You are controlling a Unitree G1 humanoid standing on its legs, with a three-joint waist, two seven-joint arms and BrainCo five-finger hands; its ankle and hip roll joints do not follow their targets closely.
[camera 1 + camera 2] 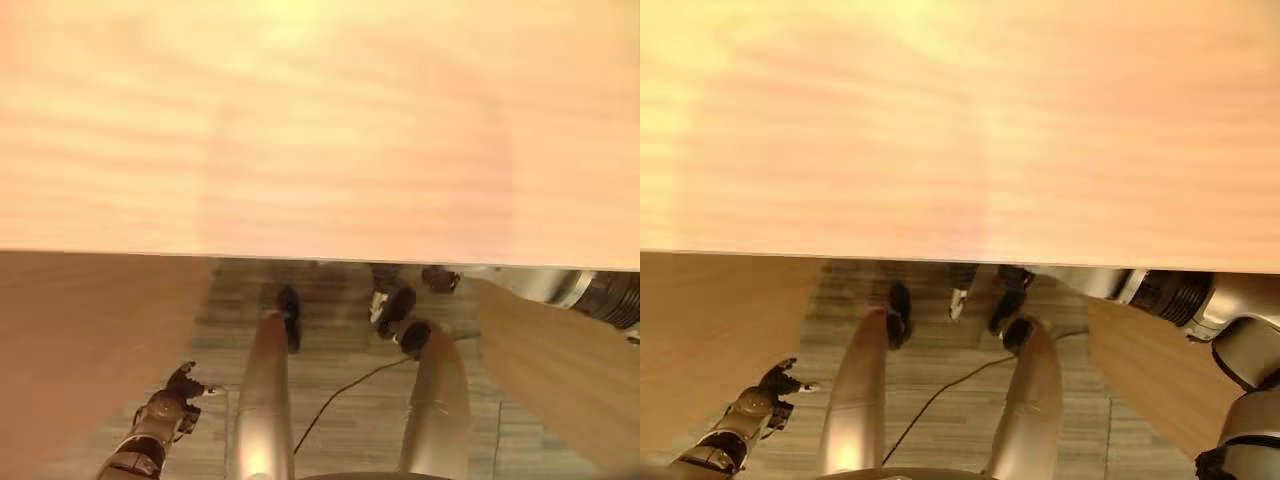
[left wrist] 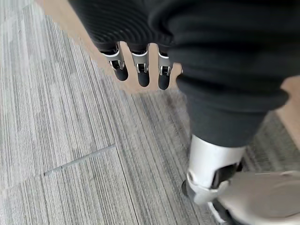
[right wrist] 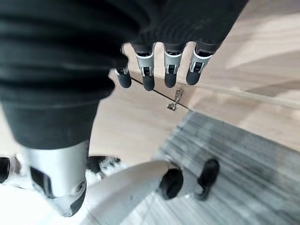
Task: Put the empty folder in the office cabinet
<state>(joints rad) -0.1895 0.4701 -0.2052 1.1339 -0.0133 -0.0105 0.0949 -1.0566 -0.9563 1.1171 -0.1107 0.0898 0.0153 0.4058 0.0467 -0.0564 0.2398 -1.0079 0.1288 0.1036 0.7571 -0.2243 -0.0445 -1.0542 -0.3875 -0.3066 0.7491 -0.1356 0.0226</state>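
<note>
Currently no folder seen in either hand. Left hand (image 1: 172, 400) hangs low, fingers (image 2: 142, 70) relaxed, empty. Right hand (image 3: 161, 70) fingers straight, empty, near cabinet door (image 3: 140, 122) with small hinge (image 3: 174, 100). Risk: tabletop (image 1: 320, 130) close overhead; raising arm could strike its edge.

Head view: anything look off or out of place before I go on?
Nothing looks spilled or damaged. The wooden surface is bare, and the grey carpet below has a cable lying across it. Both hands hang empty with relaxed fingers: left hand, right hand. No folder in sight.
</note>
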